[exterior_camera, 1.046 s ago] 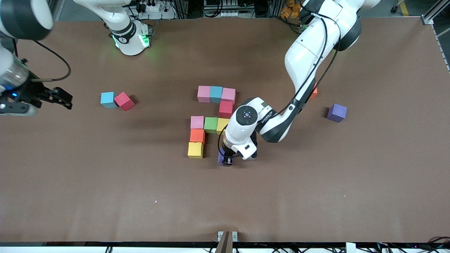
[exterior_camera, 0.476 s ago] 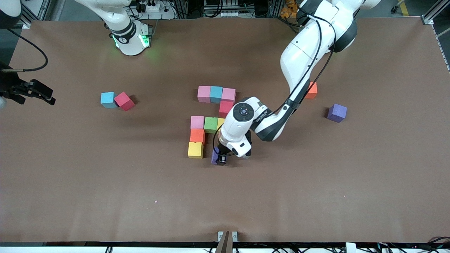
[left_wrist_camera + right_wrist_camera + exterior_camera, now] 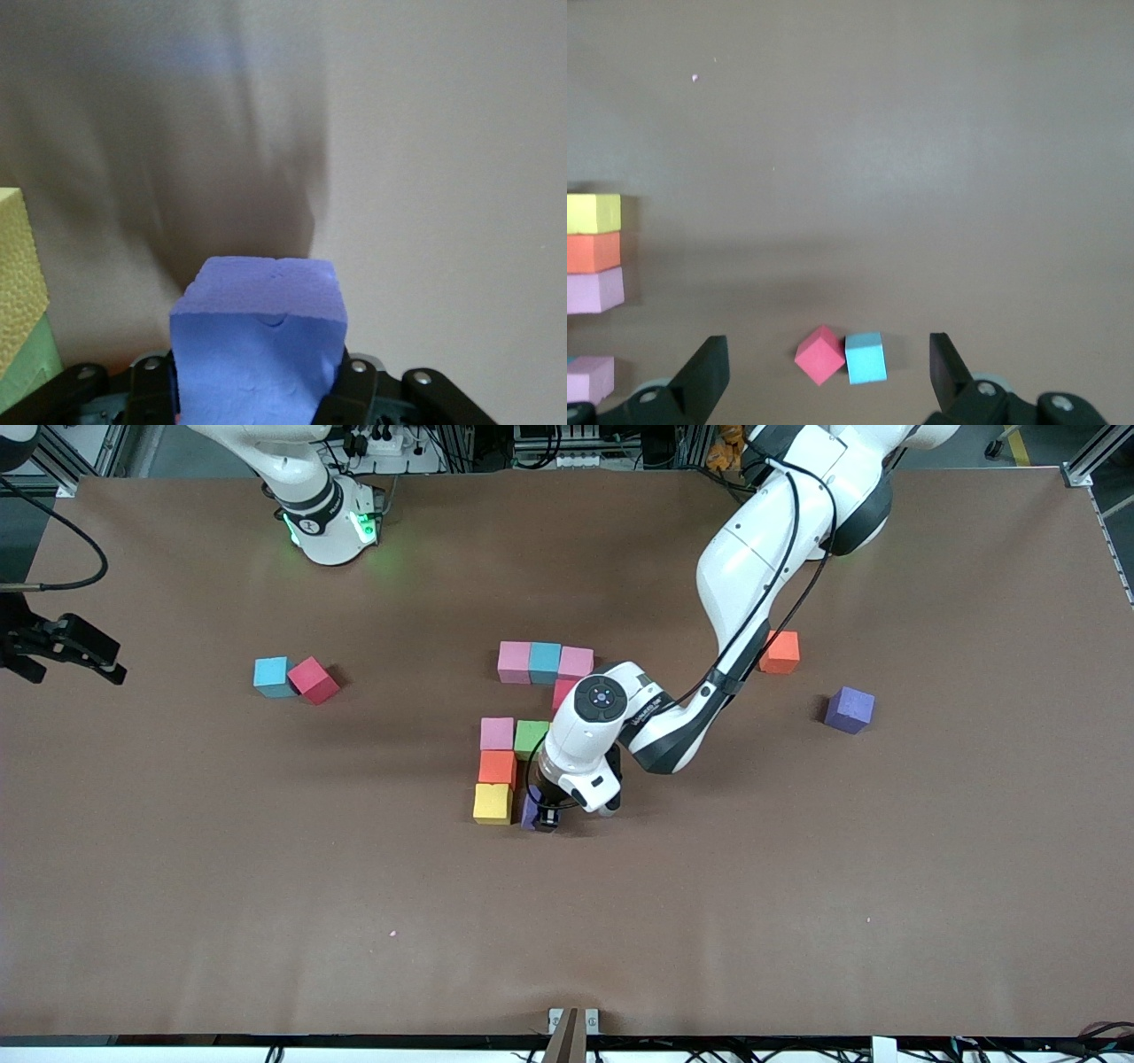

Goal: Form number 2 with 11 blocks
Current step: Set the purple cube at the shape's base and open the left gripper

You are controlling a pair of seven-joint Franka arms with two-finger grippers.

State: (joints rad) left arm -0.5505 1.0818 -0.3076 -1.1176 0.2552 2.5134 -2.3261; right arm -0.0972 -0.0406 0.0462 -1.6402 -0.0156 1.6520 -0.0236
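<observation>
The partial number 2 (image 3: 532, 717) lies mid-table: a pink, light blue, pink row, a crimson block (image 3: 561, 689) partly under the left arm, a pink (image 3: 497, 733) and green (image 3: 531, 738) row, then orange (image 3: 497, 767) and yellow (image 3: 492, 803) blocks. My left gripper (image 3: 542, 817) is shut on a purple block (image 3: 531, 808) (image 3: 257, 336), held low right beside the yellow block (image 3: 18, 266). Whether it touches the table is hidden. My right gripper (image 3: 71, 646) (image 3: 826, 354) hangs open and empty over the table's edge at the right arm's end.
Loose blocks: light blue (image 3: 271, 677) and crimson (image 3: 313, 680) touching each other toward the right arm's end, also in the right wrist view as crimson (image 3: 820, 354) and light blue (image 3: 866, 357); orange (image 3: 780, 652) and purple (image 3: 849, 709) toward the left arm's end.
My left gripper has carried the purple block sideways toward the yellow block, closing most of the gap. My right arm has drawn back toward the table's edge.
</observation>
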